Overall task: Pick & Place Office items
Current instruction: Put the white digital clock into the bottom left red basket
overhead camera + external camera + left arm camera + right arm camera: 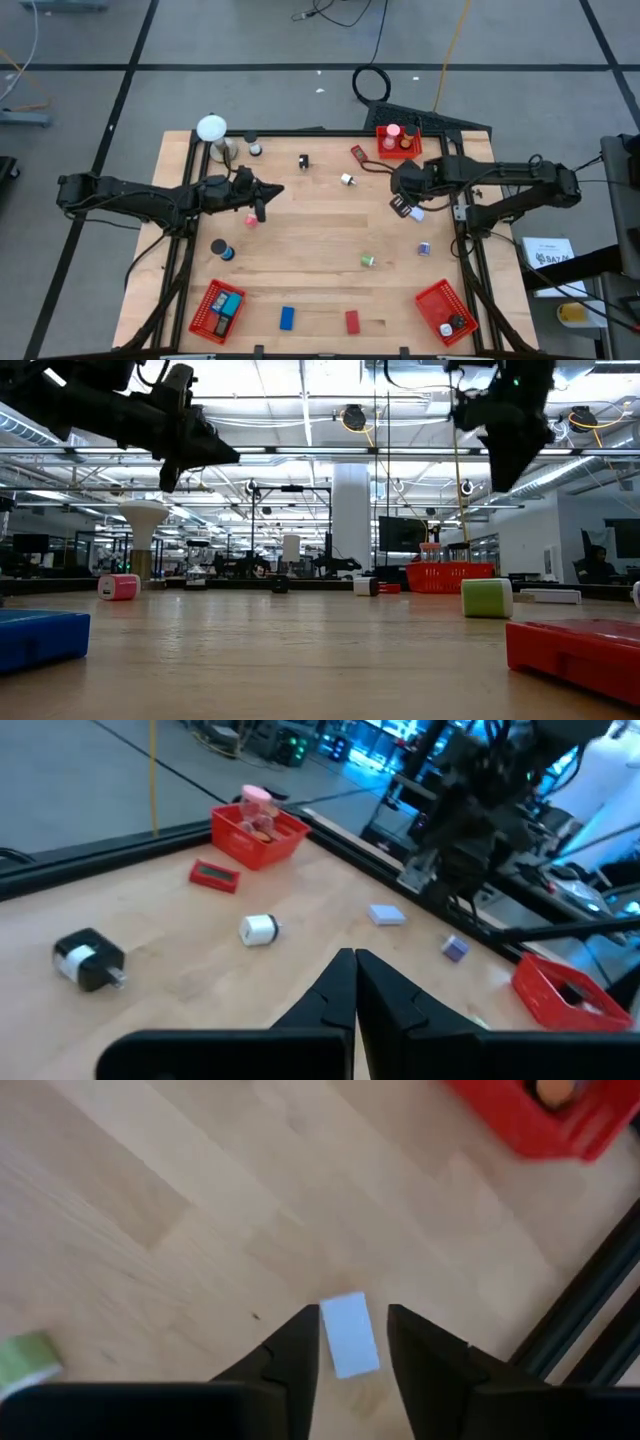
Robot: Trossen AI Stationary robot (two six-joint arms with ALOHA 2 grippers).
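Pale blue block: small flat rectangular piece lying on the wooden table at its right side, near the right frame rail and a little nearer than the far red basket. Probably light, rigid and smooth-faced, so likely to slip or skid if nudged; best taken across its two long sides, low down. Right gripper: directly above the block, fingers parted to either side of it, holding nothing. Left gripper: fingers closed and empty, raised over the left half of the table. Other small pieces lie scattered about; two more red baskets sit along the near edge.
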